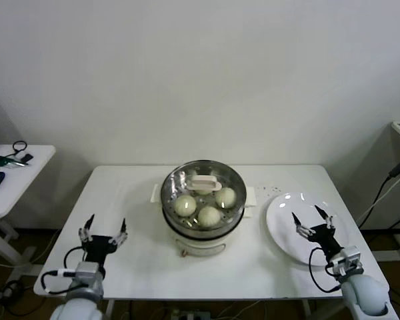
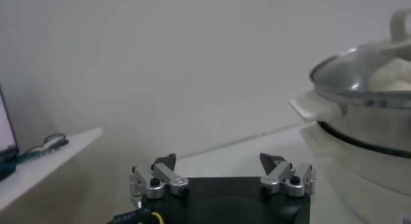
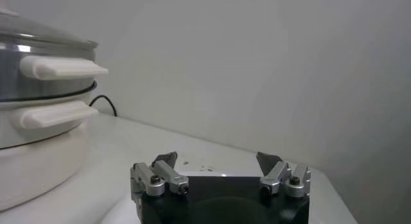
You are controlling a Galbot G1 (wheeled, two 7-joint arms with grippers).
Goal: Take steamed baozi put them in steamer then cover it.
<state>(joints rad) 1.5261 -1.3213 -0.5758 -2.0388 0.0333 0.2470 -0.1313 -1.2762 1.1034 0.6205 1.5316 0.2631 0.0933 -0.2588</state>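
My lid's (image 1: pixel 203 187) handle (image 1: pixel 203 183) hides the fourth bun; my steamer (image 2: pixel 363 129) runs off both wrist views.

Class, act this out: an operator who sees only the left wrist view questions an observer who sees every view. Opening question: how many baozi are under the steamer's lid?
Observer: Three baozi show clearly through the cover; a fourth I cannot confirm.
Operator: Where is the right pincer?
Observer: The right pincer hovers open over the white plate, holding nothing.
Operator: Is the plate empty?
Observer: Yes, no bun lies on it.
Operator: What else stands nearby?
Observer: A side table with cables, on the robot's left.
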